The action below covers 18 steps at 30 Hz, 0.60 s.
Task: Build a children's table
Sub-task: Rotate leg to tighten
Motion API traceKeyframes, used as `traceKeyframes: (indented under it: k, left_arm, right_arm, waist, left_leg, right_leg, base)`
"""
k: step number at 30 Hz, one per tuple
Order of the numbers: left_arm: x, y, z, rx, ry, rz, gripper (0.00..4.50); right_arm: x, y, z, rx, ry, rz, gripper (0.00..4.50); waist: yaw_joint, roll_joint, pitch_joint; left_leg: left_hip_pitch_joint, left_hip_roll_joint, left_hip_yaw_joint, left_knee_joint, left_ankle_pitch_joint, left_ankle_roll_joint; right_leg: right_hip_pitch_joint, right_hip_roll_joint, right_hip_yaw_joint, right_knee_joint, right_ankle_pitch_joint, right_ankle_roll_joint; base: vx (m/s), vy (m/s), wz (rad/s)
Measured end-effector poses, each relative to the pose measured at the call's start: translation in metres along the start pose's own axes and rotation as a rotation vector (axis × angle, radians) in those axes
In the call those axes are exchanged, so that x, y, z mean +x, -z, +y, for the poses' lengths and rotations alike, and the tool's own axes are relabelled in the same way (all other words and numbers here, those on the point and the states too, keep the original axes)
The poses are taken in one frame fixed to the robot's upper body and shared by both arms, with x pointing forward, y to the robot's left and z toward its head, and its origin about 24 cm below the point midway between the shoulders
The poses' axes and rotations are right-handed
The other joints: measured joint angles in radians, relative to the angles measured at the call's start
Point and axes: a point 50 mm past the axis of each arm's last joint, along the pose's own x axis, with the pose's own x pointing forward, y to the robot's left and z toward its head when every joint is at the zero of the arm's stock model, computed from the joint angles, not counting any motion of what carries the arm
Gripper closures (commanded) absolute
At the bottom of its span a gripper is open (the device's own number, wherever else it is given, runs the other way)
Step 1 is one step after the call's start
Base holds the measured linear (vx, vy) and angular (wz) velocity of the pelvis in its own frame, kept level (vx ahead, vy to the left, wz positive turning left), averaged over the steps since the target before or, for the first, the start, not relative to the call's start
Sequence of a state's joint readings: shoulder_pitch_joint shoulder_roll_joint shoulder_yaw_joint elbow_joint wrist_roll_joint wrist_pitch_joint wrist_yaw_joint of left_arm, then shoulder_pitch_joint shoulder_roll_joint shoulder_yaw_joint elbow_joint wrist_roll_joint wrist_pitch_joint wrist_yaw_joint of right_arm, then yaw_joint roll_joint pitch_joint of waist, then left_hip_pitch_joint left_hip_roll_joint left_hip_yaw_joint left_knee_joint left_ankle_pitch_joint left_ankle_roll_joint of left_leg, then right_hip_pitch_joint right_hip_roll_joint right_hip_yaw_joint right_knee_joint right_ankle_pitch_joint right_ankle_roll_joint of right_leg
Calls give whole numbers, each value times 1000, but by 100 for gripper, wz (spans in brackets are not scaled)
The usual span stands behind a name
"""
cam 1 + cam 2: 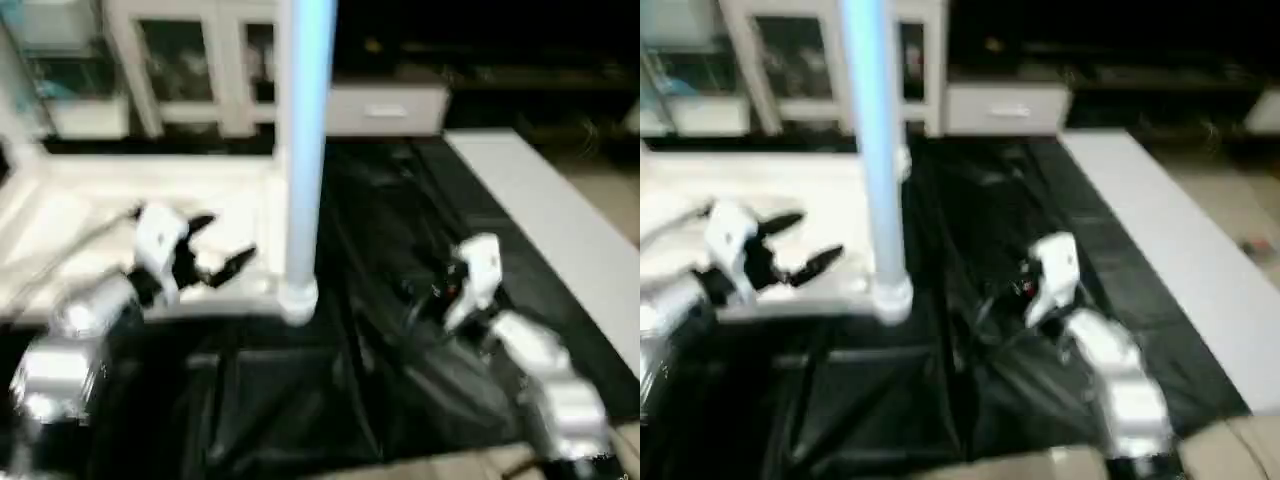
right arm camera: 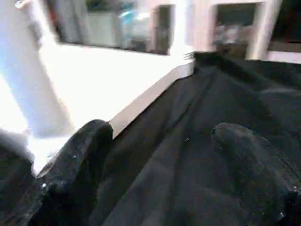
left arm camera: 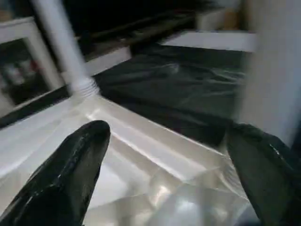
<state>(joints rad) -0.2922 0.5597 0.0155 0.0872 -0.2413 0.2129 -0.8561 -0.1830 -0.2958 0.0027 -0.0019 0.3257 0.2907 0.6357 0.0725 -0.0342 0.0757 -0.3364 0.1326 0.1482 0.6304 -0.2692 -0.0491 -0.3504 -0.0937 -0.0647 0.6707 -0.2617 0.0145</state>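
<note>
The white tabletop (image 1: 70,215) of the children's table lies underside up on the left of the black-covered work table (image 1: 400,200). One white leg (image 1: 305,150) stands upright in its near right corner socket (image 1: 297,298). A second leg (image 3: 60,44) stands in the far right corner. My left gripper (image 1: 228,238) hangs open over the tabletop just left of the near leg, holding nothing. To the right of that leg, my right gripper (image 2: 160,136) is open and empty low over the black cover.
White cabinets with glass doors (image 1: 180,60) stand behind the work table. A long white board (image 1: 560,220) lies along its right side. The black cover is wrinkled between the near leg and my right arm (image 1: 540,380).
</note>
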Motion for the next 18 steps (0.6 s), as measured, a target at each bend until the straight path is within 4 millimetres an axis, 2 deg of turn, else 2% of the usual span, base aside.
traceKeyframes:
  k: [1,2,3,4,5,7,9,12,18]
  left_arm:
    - [1,5,-4,-6,74,40,7]
    - [3,7,-6,-11,112,53,7]
    - [6,7,-8,-14,154,66,7]
    - [10,6,-10,-11,211,89,7]
    - [13,8,-10,-7,254,119,7]
    - [18,16,-6,3,315,203,7]
    - [21,20,-1,7,317,239,7]
    - [31,15,4,20,330,232,33]
    - [48,11,11,103,394,256,82]
  right_arm:
    - [-2,-5,-3,-21,-27,2,70]
    - [-3,-8,-3,-29,-42,-1,70]
    - [-4,-10,-2,-35,-62,-3,70]
    - [-4,-13,-1,-49,-96,3,70]
    - [-4,-13,0,-53,-121,16,70]
    - [-7,-14,-1,-72,-176,49,70]
    - [-8,-17,-3,-80,-198,59,70]
    - [-7,-18,-1,-92,-236,70,70]
    - [-4,-13,9,-101,-347,114,70]
  waist:
    - [18,9,-4]
    - [26,13,-6]
    - [32,13,-8]
    - [40,14,-9]
    - [44,16,-9]
    - [47,15,-9]
    - [42,16,-9]
    - [39,15,-9]
    - [40,16,-9]
  left_leg:
    - [-3,-1,-4,-9,2,-2]
    - [-6,0,-4,-19,8,-11]
    - [-8,2,-3,-29,27,-16]
    - [-15,9,1,-39,66,-8]
    - [-18,18,3,-39,92,-10]
    - [-24,21,6,-40,93,-11]
    - [-28,23,7,-42,93,-11]
    - [-33,23,10,-39,91,-6]
    - [-34,23,13,-39,89,-4]
  right_leg:
    - [-2,1,-3,-6,0,0]
    - [-6,3,-4,-8,0,-1]
    - [-11,5,-4,-8,1,-3]
    - [-19,12,-5,-9,14,-17]
    - [-22,19,-5,-8,20,-19]
    - [-25,21,-6,-15,25,-25]
    - [-25,22,-6,-23,33,-30]
    - [-29,22,-4,-26,34,-32]
    - [-31,22,-4,-28,34,-32]
  base:
    - [-31,-59,-13]
    - [-31,-59,-13]
    - [-8,-64,1]
    - [-22,-50,7]
    - [-22,-50,7]
    - [0,0,0]
    - [0,0,0]
    - [0,0,0]
    - [0,0,0]
